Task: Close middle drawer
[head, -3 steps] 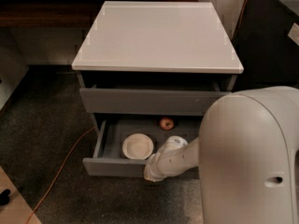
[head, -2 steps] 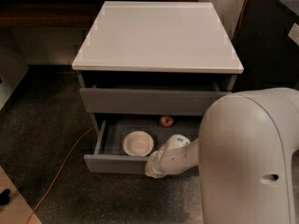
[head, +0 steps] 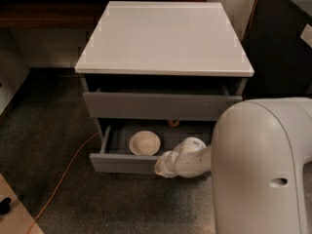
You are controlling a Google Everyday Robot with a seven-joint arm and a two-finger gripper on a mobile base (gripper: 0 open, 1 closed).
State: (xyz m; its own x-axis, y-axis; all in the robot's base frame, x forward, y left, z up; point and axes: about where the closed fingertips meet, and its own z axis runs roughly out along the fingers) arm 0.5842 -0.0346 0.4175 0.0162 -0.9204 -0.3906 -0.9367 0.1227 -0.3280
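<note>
Carpet (head: pixel 58 199); tool (head: pixel 163 167) at middle drawer (head: pixel 122 163)

Big arm (head: pixel 263 165) housing: smooth off-white shell, rounded like a bent tube, matte finish. One small dark oval slot (head: pixel 278 182) on its side. Slimmer white wrist (head: pixel 189 156), ringed in segments. Pale gripper (head: pixel 162 167) sits at the middle drawer (head: pixel 122 163) front panel.

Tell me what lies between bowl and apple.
Only bare drawer floor separates bowl and apple, in the camera view. The gripper is at the drawer's front panel.
</note>
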